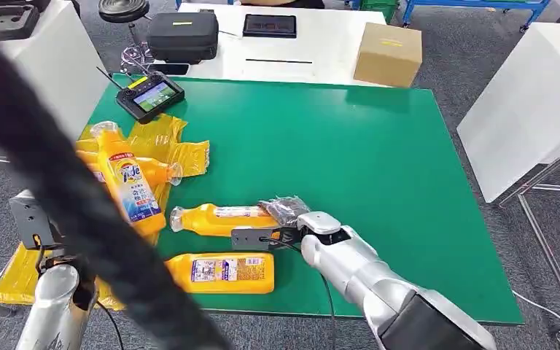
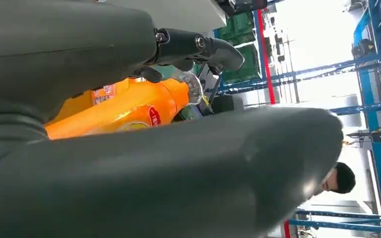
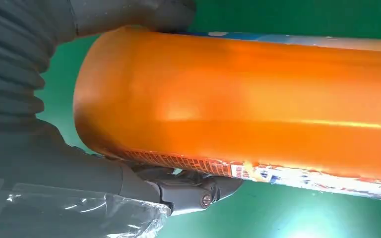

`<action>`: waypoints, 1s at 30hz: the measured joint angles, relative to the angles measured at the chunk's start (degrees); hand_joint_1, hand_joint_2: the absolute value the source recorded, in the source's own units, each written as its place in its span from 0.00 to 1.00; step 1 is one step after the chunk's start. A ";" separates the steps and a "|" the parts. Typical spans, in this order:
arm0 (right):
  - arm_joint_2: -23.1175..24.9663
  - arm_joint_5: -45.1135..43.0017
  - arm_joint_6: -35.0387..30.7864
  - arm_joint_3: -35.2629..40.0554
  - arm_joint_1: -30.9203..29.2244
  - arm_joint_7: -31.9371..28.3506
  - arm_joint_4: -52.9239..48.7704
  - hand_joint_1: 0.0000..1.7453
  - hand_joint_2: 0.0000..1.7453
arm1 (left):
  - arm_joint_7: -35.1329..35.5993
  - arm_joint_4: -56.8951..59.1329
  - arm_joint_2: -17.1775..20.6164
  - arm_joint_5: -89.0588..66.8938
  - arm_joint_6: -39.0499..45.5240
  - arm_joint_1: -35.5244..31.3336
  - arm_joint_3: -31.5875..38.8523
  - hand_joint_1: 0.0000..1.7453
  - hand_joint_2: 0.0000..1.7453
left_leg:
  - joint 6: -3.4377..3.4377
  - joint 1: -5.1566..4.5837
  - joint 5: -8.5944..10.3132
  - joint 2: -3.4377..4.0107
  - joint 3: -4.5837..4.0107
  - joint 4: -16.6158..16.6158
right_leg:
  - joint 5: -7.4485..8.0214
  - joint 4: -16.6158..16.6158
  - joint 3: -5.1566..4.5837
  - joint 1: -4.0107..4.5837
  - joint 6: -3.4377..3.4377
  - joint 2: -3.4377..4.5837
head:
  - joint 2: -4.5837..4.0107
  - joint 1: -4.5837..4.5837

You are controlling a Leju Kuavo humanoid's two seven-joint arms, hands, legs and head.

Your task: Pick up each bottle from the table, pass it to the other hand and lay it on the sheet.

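My left hand (image 2: 144, 168) grips an orange bottle (image 2: 124, 106); in the head view this bottle (image 1: 126, 184), with a blue-and-white label, stands tilted over the yellow sheet (image 1: 162, 137) at the table's left. Another orange bottle (image 1: 159, 173) lies on the sheet behind it. My right hand (image 1: 290, 216) wraps the base of an orange bottle (image 1: 219, 218) lying on the green table (image 1: 350, 160). In the right wrist view that bottle (image 3: 238, 104) sits between the thumb and the fingers (image 3: 198, 191). A third bottle (image 1: 222, 272) lies near the front edge.
A black blurred cable (image 1: 58, 182) crosses the left of the head view. A remote controller (image 1: 149, 95) sits at the table's back left corner. Behind are a black case (image 1: 182, 35), a tablet (image 1: 270, 25) and a cardboard box (image 1: 388, 55). A person (image 2: 345, 178) stands beyond.
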 measured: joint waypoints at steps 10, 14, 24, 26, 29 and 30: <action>-0.68 -2.93 -3.69 -3.12 0.11 -2.14 0.04 1.00 1.00 | 0.28 -0.15 0.00 0.02 -0.02 0.49 0.00 0.00 0.00 | 0.01 0.00 0.01 -0.01 -0.06 0.00 | 0.01 0.01 0.02 -0.01 0.01 -0.01 | 0.00 0.02; -1.18 -3.10 -3.85 -4.09 0.15 -2.43 0.04 1.00 1.00 | 0.39 -0.15 0.00 0.02 -0.02 0.71 0.00 0.00 0.00 | 0.01 0.00 0.01 0.02 -0.09 0.00 | 0.01 0.01 0.01 -0.01 0.01 0.00 | 0.00 0.00; -2.71 -9.11 -5.47 -8.65 0.47 -7.43 -3.49 1.00 1.00 | 1.03 -0.17 0.00 0.00 -0.35 1.29 0.00 0.00 0.00 | 0.01 0.02 0.01 0.03 -0.27 0.01 | 0.01 0.03 -0.08 -0.03 0.01 0.00 | 0.00 -0.02; -3.72 -10.69 -4.65 -10.82 0.38 -7.56 -6.81 1.00 1.00 | 1.05 -0.42 0.00 0.02 -0.35 1.70 0.04 0.00 0.00 | 0.01 0.02 0.01 0.01 -0.27 0.01 | 0.01 0.02 -0.08 -0.03 0.01 -0.01 | 0.00 -0.02; -5.53 -11.39 -3.67 -14.23 0.17 -7.39 -12.57 1.00 1.00 | 1.07 -1.12 0.00 0.00 -0.37 2.49 0.15 0.00 0.00 | 0.00 0.02 0.00 -0.01 -0.28 0.01 | 0.01 0.02 -0.09 -0.03 0.01 -0.02 | 0.00 0.00; -6.06 -11.48 -3.56 -15.22 0.16 -7.32 -14.26 1.00 1.00 | 1.07 -1.40 -0.02 -0.02 -0.37 2.76 0.22 0.00 0.00 | 0.00 0.02 0.00 0.00 -0.28 0.01 | 0.01 0.02 -0.09 -0.03 0.01 -0.02 | 0.00 0.00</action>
